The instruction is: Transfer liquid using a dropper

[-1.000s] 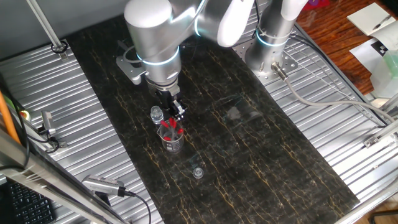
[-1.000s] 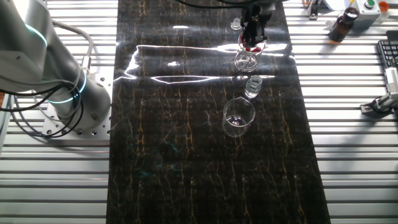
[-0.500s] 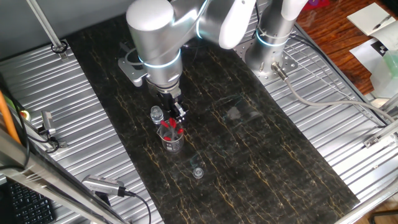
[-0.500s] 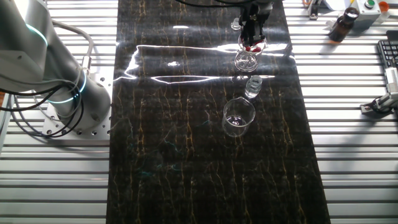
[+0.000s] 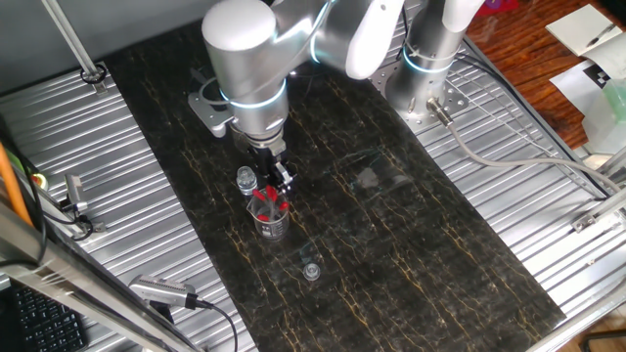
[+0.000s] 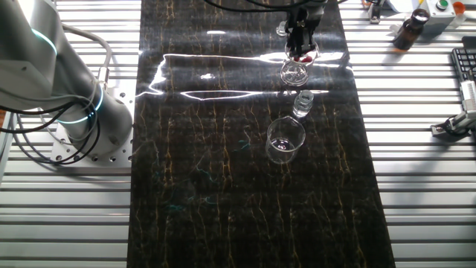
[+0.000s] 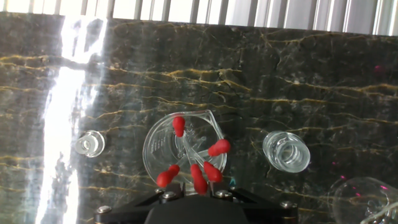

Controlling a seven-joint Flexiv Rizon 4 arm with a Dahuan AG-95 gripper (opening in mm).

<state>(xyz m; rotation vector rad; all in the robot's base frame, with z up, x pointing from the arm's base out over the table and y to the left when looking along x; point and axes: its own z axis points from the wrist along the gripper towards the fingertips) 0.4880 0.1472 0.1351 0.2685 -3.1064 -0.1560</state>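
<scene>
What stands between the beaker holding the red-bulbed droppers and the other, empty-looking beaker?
The small clear vial stands between the dropper beaker and the second beaker, roughly in line. The other fixed view shows this best.

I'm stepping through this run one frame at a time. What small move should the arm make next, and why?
Probably ease straight down. The end effector hangs right above the beaker of red-bulbed droppers, and I cannot tell that it holds one. The hand view puts the nearest bulbs just ahead of the fingers, so a short descent should bring one between them.
</scene>
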